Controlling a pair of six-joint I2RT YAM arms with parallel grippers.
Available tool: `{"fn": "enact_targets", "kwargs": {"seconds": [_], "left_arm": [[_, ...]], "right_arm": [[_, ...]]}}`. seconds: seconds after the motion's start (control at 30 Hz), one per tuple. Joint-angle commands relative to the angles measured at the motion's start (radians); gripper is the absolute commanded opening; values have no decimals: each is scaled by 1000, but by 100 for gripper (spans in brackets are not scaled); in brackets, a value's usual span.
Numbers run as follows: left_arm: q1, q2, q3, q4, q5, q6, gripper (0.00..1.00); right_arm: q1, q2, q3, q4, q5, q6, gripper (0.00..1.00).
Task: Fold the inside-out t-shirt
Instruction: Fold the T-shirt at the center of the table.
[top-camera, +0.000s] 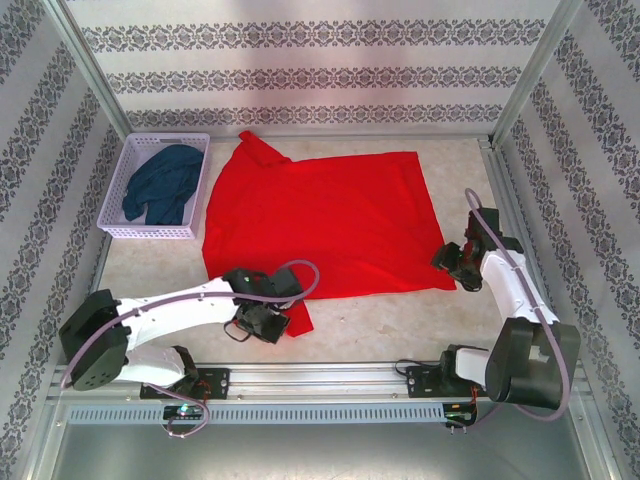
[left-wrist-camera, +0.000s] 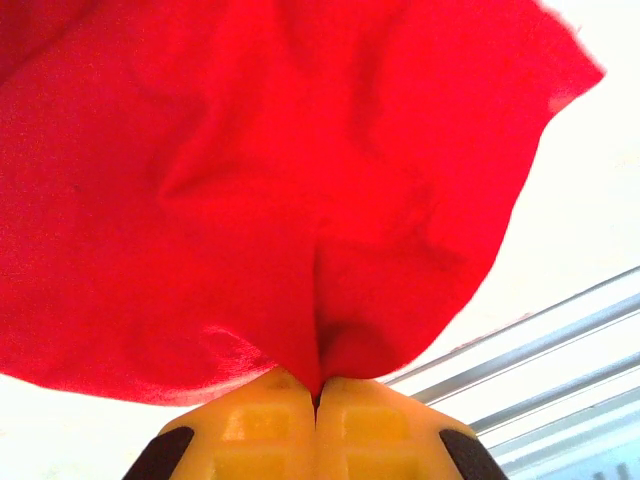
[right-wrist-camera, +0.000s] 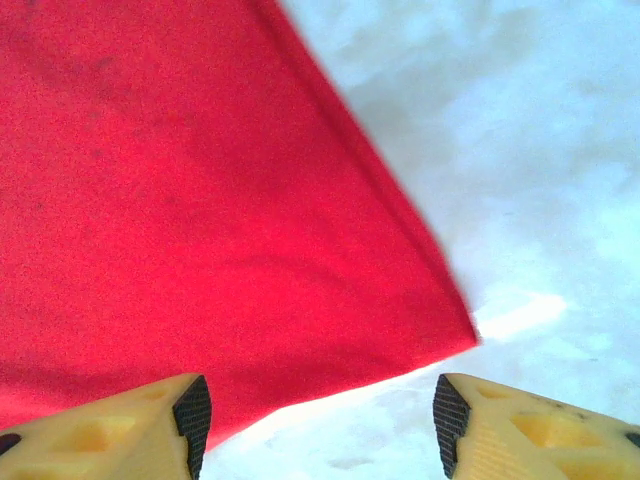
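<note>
Tabletop (top-camera: 400, 325), red t-shirt (top-camera: 320, 215) corner pinched in left tool (left-wrist-camera: 317, 392)

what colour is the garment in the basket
The garment in the basket is dark blue; the top external view shows it best.

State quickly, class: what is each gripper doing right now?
Left gripper: closed, pinching a fold of the red t-shirt.
Right gripper: open, holding nothing, over the t-shirt's corner.

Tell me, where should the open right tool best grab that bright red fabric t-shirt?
Probably the bright red fabric t-shirt's near right corner, coming in from the right. It lies flat and tapers to a point just ahead of the open right tool, which could straddle its thin edge.
</note>
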Motion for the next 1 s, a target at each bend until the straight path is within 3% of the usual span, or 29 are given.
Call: {"fn": "enact_targets", "kwargs": {"seconds": [0.0,0.13,0.4,0.97], "left_arm": [[51,-42,18,-35,43,66,0],[108,-70,21,-27,79,109,0],[145,-70,16,7,140,143,0],[168,-103,27,-14,137,142,0]], "right_arm": [[-43,10,-11,-41,59,12,63],[-94,84,-13,-41,48,20,62],[-100,195,-29,27,20,41,54],[-100,228,-44,77,21,24,20]]}}
